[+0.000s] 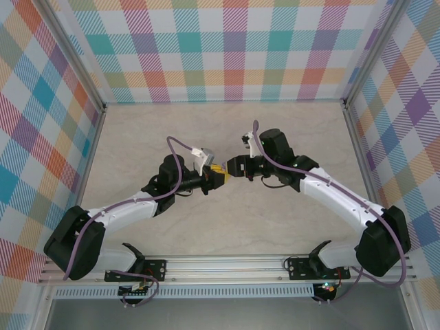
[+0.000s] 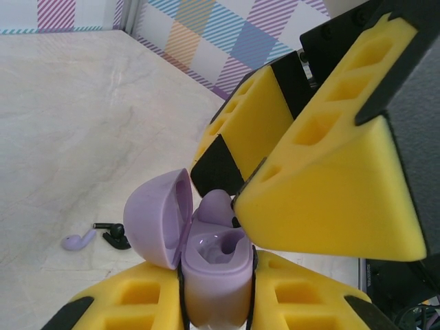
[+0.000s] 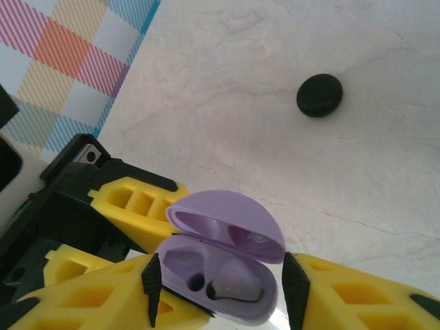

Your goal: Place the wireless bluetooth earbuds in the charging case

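Wireless bluetooth earbud (image 2: 216, 205) is sitting in the open charging case (image 2: 157, 220), left gripper (image 2: 216, 292) clamping it over the table's (image 1: 206, 130) middle, right gripper (image 3: 223, 283) hanging spread. Left wrist is catching three loose buds (image 2: 78, 240) on the table, right wrist a black puck (image 3: 320, 95).

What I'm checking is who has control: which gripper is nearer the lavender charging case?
Left. The left gripper is shut on the lavender charging case, holding its base; the right gripper hangs open, straddling its open mouth.
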`<action>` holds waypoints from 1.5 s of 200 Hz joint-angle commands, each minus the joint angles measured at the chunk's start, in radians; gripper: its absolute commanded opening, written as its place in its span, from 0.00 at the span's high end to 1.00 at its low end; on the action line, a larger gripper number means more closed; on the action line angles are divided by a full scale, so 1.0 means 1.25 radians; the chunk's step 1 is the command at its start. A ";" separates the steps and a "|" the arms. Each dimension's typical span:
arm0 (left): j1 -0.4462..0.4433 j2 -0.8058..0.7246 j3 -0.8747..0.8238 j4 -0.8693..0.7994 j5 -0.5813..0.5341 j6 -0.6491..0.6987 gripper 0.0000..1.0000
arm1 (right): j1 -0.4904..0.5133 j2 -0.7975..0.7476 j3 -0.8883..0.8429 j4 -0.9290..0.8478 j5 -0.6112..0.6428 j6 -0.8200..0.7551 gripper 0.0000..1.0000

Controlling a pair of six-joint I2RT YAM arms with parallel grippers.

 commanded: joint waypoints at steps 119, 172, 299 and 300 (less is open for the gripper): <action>-0.008 -0.097 0.006 -0.063 0.003 0.053 0.78 | -0.008 -0.056 0.032 -0.175 0.283 -0.027 0.40; -0.008 -0.150 0.007 -0.110 0.059 0.064 0.78 | -0.054 0.068 0.075 -0.218 0.216 -0.069 0.45; -0.008 -0.292 -0.013 -0.209 0.071 0.083 0.78 | -0.082 0.445 0.286 -0.284 0.210 -0.078 0.60; -0.008 -0.291 -0.013 -0.209 0.071 0.083 0.78 | -0.082 0.446 0.287 -0.284 0.210 -0.078 0.60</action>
